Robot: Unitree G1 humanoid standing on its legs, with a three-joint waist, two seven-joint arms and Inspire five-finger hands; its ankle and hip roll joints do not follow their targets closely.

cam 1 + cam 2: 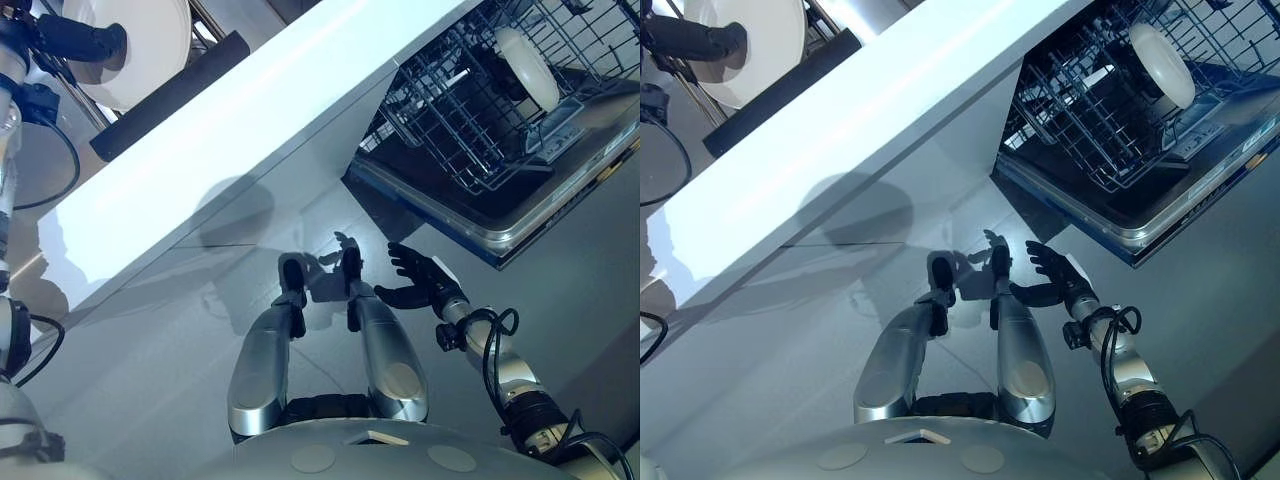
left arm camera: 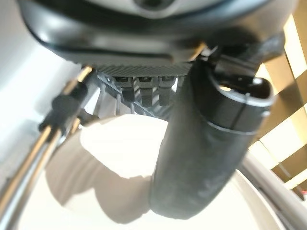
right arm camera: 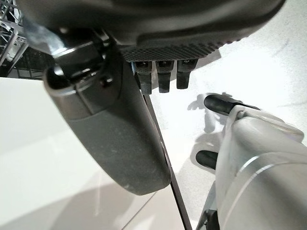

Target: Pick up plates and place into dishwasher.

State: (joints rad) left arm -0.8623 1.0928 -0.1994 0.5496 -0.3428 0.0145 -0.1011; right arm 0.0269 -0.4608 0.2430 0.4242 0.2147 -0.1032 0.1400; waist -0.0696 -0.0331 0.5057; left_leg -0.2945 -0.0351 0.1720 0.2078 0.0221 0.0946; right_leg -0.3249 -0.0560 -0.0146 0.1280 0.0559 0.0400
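Left hand (image 1: 75, 40) thumb pressed across plate (image 1: 150, 40) beyond bench (image 1: 250, 120), open to grip it for transfer; right hand (image 1: 420, 280) low, fingers loosely spread, empty; another plate (image 1: 530, 65) racked in dishwasher (image 1: 470, 130).

Kitchen: open dishwasher (image 1: 500, 130), white counter (image 1: 250, 130)

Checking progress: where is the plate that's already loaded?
The plate stands in the dishwasher rack, upper right in the eye views.
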